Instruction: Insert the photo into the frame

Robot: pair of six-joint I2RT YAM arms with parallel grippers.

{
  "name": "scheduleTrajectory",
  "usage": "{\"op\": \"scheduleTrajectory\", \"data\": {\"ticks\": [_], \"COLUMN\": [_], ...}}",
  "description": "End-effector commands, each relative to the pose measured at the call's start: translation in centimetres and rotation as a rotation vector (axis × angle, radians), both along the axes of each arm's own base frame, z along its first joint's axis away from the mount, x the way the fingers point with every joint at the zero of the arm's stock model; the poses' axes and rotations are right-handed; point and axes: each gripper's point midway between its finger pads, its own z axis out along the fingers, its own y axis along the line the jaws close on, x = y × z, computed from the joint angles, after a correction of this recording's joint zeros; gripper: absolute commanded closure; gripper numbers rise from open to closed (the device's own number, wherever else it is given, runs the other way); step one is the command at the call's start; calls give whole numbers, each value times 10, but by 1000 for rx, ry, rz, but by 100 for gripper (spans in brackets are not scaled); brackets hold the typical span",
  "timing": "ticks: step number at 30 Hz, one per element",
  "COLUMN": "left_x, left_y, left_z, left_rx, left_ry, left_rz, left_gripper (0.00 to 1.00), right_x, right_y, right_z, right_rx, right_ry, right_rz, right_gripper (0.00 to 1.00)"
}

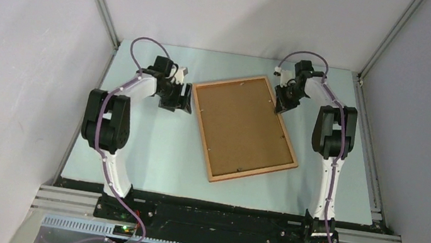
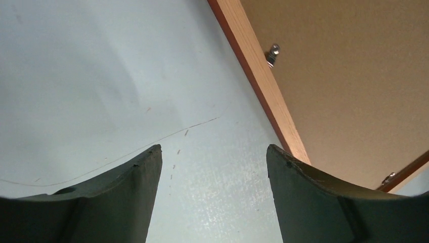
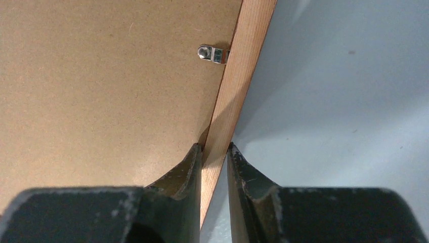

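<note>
The frame (image 1: pixel 254 171) is seen lying flat on the pale table (image 1: pixel 151 151), back side up and turned askew, its long sides running from far left to near right. Its thin orange-brown wooden rim is filled by a plain brown backing board (image 1: pixel 243 125), held by small metal clips (image 3: pixel 212 53). Its right rail is pinched near the far corner by the right gripper (image 3: pixel 215 152).

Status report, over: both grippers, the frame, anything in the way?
Left gripper open over the table, beside the frame. Right gripper shut on frame's rail. Backing board sits in frame; photo not visible. Nothing blocking.
</note>
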Motion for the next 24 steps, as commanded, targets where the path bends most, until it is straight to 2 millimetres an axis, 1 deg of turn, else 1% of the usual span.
{"op": "scheduleTrajectory", "data": {"ticks": [1,2,3,4,5,6,7,8,9,10,11,16,17,20,21,24], "left_x": [8,8,8,8,8,7,7,7,7,7,7,5,5,4,4,7], "left_y": [14,17,18,19,20,21,22,23,24,25,26,33,34,38,39,43], "left_z": [26,27,29,30,32,32,33,33,34,34,34,30,30,29,28,27], "left_rx": [13,14,19,22,29,31,40,46,54,58,67,109,117,146,151,177], "left_ry": [-87,-90,-99,-105,-113,-114,-124,-128,-135,-137,-142,-139,-140,-138,-134,-129], "left_rz": [-1,0,-8,-11,-16,-16,-25,-32,-41,-44,-50,-63,-67,-77,-78,-82], "left_gripper": [20,20,20,20,20,20,20,20,20,20,20,20,20,20,20,20], "right_x": [11,8,13,9,13,8,11,7,9,5,6,-2,-4,-7,-8,-9], "right_y": [9,12,14,18,20,26,29,35,38,44,51,79,88,105,114,128], "right_z": [21,21,22,22,24,23,23,23,22,17,19,11,11,10,10,5], "right_rx": [1,0,-6,-4,-8,-1,-5,-3,-6,-3,-4,21,28,35,41,-3], "right_ry": [-87,-78,-96,-87,-107,-94,-110,-97,-111,-91,-107,-99,-104,-116,-127,-149], "right_rz": [222,247,279,305,344,371,409,436,470,494,524,610,629,650,664,700], "right_gripper": [100,100,100,100,100,100,100,100,100,100,100,100,100,100,100,100]}}
